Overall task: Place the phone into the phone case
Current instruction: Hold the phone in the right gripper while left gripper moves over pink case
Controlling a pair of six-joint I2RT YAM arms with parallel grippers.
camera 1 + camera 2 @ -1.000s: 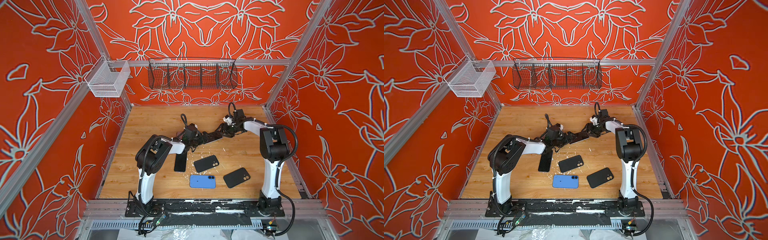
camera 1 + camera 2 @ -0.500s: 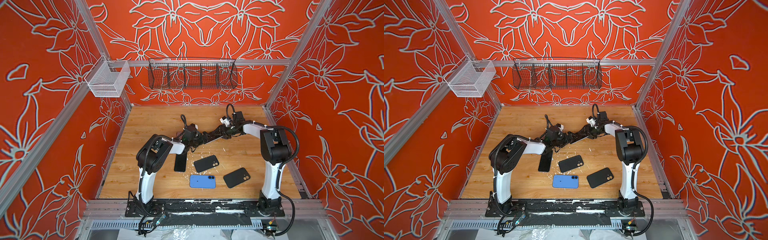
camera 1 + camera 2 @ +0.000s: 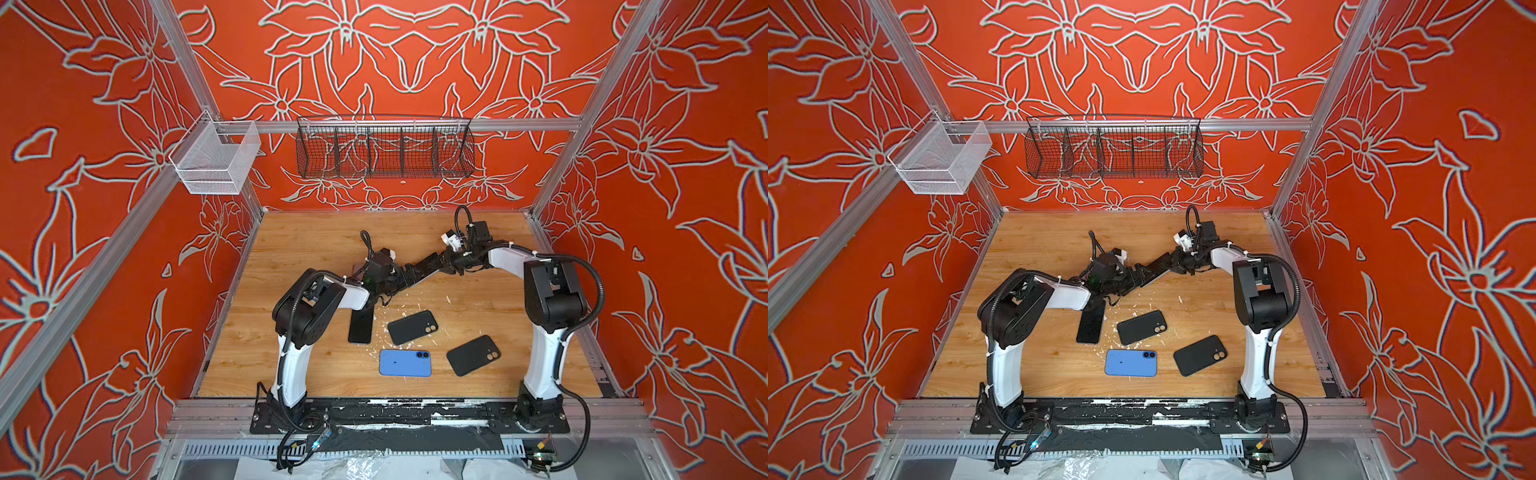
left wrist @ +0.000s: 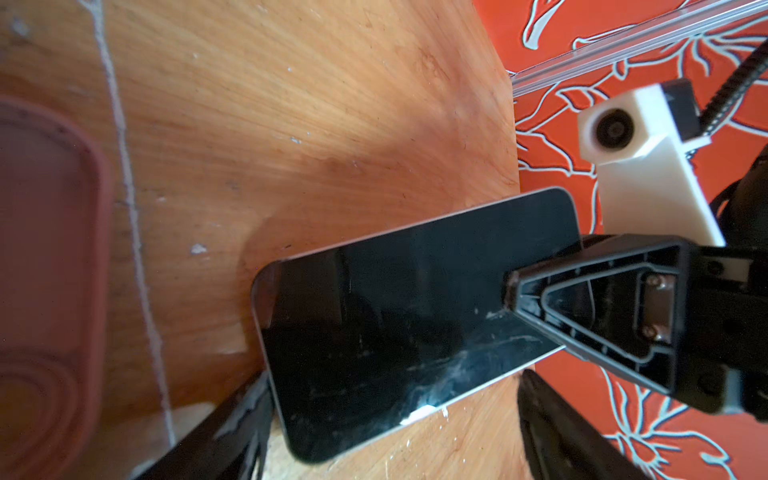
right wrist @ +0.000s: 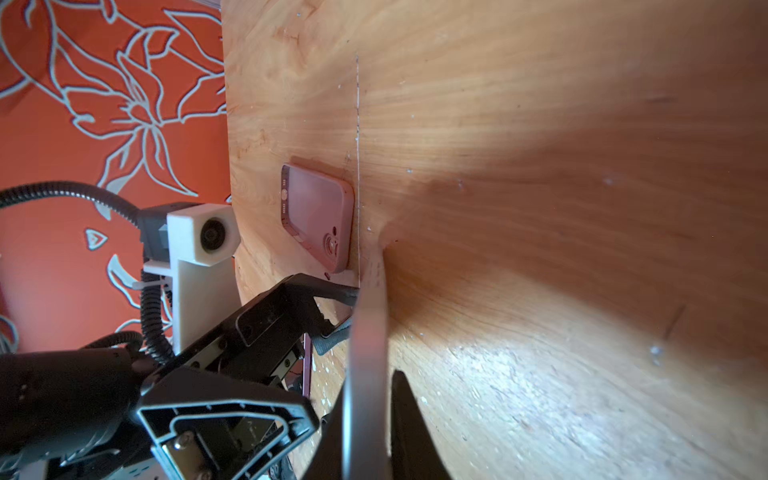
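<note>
In both top views, your two arms meet over the middle of the surface (image 3: 311, 241). The phone (image 3: 422, 271) is between them, clear of the wood, with the left end effector (image 3: 401, 279) at one end and the right end effector (image 3: 438, 262) at the other.

From the left wrist, you see the dark screen face-on. The left fingers (image 4: 245, 424) stand wide apart near the phone's end, not gripping it. A right finger (image 4: 582, 316) lies flat on the glass. The pink case (image 4: 50, 270) shows as a blur off to one side.

From the right wrist, the phone is edge-on and the right end effector is clenched on it. The pink case (image 5: 318, 220) lies on the surface just beyond, apparently open side up. I judge you are carrying the phone with the right end effector alone. Next, level it over the pink case, square the corners and press it in.
</note>
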